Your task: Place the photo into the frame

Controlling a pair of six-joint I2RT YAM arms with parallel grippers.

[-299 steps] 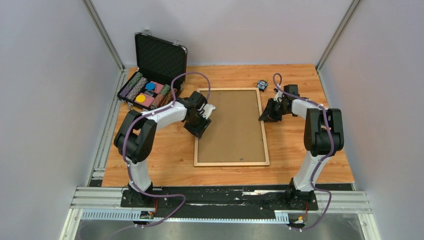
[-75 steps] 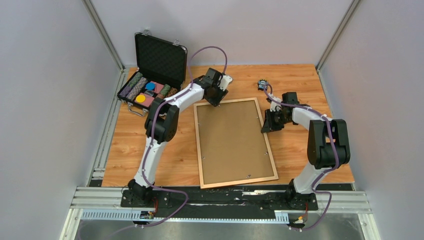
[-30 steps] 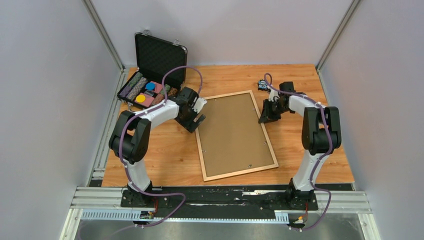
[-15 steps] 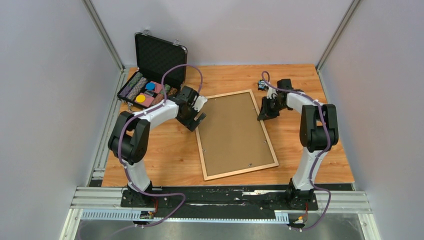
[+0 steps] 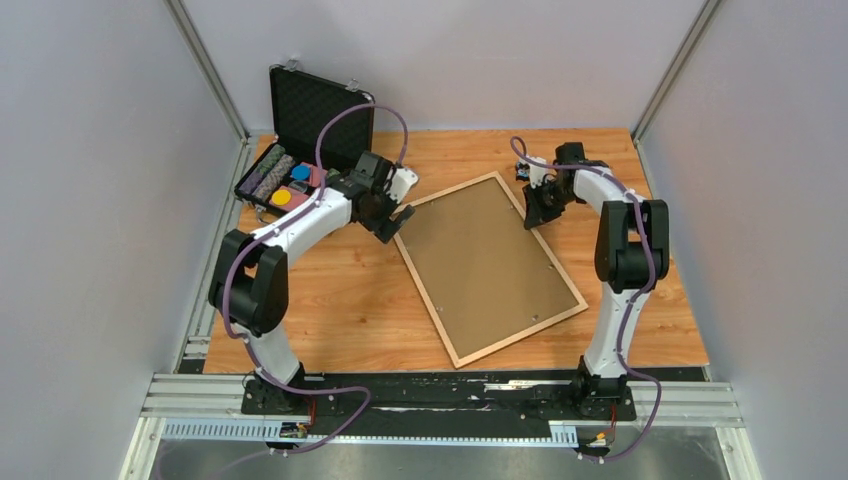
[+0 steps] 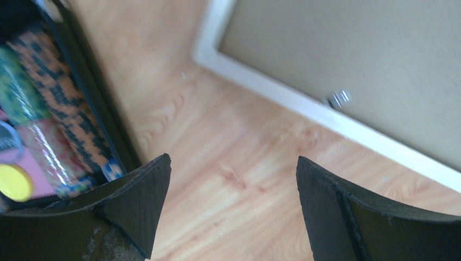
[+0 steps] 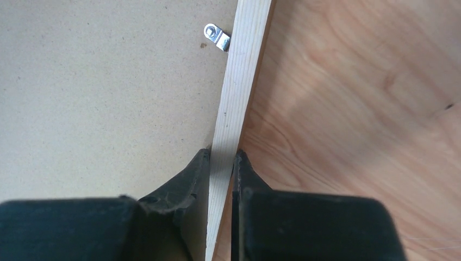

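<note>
1. Frame position. I see the frame (image 5: 523,336) lying face down on the table (image 5: 340,300), turned so its long sides run diagonally from far left to near right. Its brown backing board (image 5: 490,262) faces up and fills the wooden border. One corner points toward the far edge of the table and the opposite corner lies close to the near edge, between the two arm bases.

2. Right gripper. The right gripper (image 7: 221,155) is at the frame's long side near the far corner. In the wrist view its two fingers (image 7: 187,179) are pressed onto the thin wooden strip, one on the board side and one on the table side, pinching it. A small metal tab (image 7: 217,37) sits on the board just beyond the fingers, reaching onto the strip.

3. Left gripper. The left gripper (image 5: 390,222) is near the frame's left corner, its fingers spread wide with nothing between them. Bare table shows in the gap in the wrist view.

4. Surroundings. An open black case (image 5: 320,115) with coloured contents stands at the far left, just beside the left gripper.
</note>
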